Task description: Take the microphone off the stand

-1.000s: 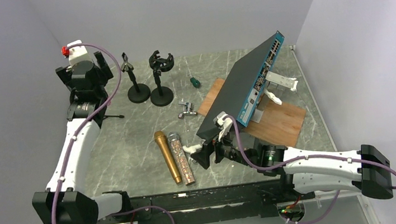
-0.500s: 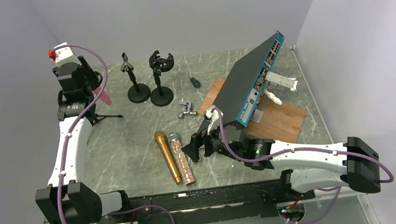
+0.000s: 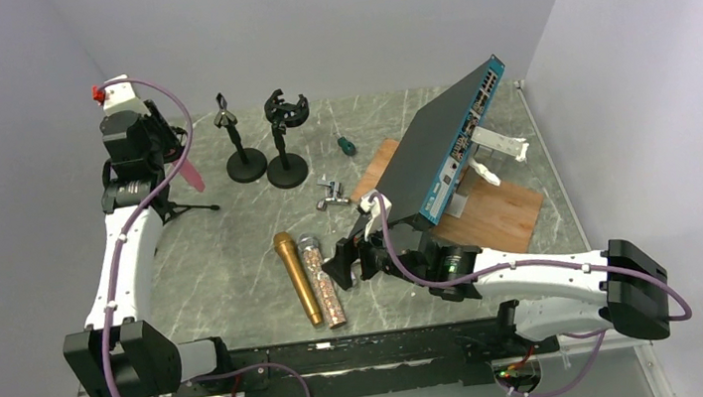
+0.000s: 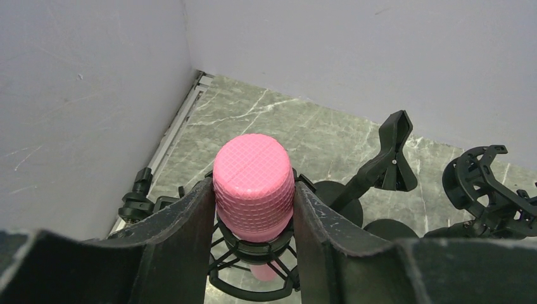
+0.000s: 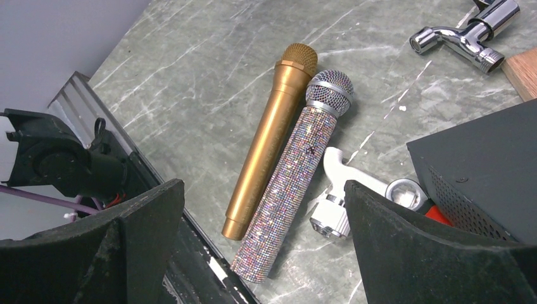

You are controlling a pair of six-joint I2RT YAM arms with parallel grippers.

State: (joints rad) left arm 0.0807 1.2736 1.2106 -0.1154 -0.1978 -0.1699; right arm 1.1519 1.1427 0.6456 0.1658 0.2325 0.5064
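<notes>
At the far left of the table the pink microphone is seen in its stand, the head raised and the long axis tilted, so that the head points straight toward the left wrist. The left gripper is placed around this head: one finger is pressed on each side of the pink mesh, so the head is judged to be clamped, while the body is held by the black ring below it. The coming pull is therefore expected to go along this axis, up and out of the ring. A little to the right two empty stands are found, and nearer the bases a gold microphone and a glitter microphone are laid side by side, touching. Above them the right gripper is held with its jaws spread wide and nothing between them; it is well apart from the pink microphone, so the left arm is clearly the nearer one. Compared with one second ago, the left gripper has been shifted to the left and closed on the head, and the right arm has been advanced toward the two lying microphones.
</notes>
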